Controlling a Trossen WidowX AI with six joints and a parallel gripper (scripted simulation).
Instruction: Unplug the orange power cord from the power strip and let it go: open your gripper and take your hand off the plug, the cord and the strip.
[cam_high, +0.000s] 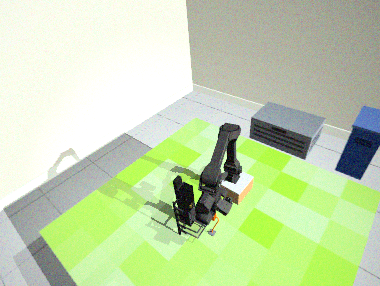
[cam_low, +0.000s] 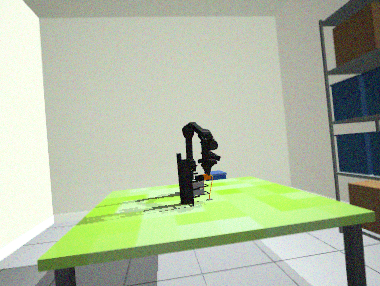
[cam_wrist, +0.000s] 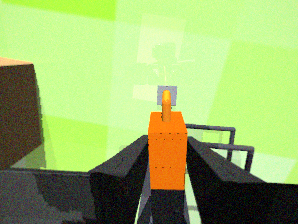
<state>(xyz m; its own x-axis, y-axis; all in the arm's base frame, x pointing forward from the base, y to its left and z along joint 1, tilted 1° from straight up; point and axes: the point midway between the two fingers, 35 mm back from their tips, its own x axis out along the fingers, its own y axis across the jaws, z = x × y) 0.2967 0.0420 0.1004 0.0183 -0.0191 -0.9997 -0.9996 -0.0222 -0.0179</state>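
Note:
The orange plug (cam_wrist: 167, 155) (cam_high: 215, 217) (cam_low: 207, 177) is between the two dark fingers of my gripper (cam_wrist: 167, 141), which is shut on it. The plug is above the table in the exterior view. The orange cord (cam_wrist: 166, 107) (cam_low: 211, 189) leaves its far end and runs down to a small grey square anchor (cam_wrist: 172, 101) (cam_high: 212, 232) on the table. I cannot make out the power strip or its sockets in any view. The plug's near end meets dark parts between the fingers in the wrist view, so whether it touches anything there is hidden.
A tall black upright block (cam_high: 186, 200) (cam_low: 186, 182) stands close to the arm. A thin dark wire frame (cam_wrist: 210, 127) is just right of the plug in the wrist view. A box with a white top (cam_high: 239, 184) and brown side (cam_wrist: 15, 110) stands near the arm.

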